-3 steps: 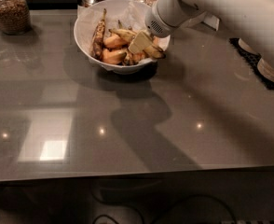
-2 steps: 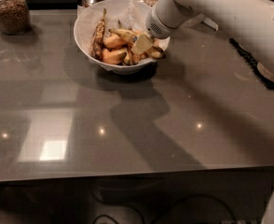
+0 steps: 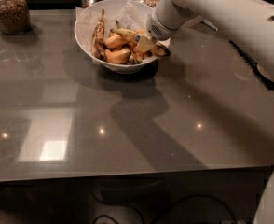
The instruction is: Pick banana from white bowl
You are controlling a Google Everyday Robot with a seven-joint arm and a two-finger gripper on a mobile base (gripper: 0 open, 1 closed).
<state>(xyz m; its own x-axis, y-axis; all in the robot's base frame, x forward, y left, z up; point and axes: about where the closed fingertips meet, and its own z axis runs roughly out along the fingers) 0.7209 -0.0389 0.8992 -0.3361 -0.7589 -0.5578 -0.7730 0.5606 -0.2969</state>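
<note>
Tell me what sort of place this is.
Probably a kitchen or break-room counter: a glossy grey countertop, glass jars of dry food at the back, and a white bowl of fruit. The pincer reaches into the bowl at the banana.

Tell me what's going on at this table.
The robot's arm reaches from the right into the white bowl, with the gripper right at the speckled yellow banana on the bowl's right side. The banana lies among the other fruit, not yet lifted out. A jar stands at the table's far left corner.
</note>
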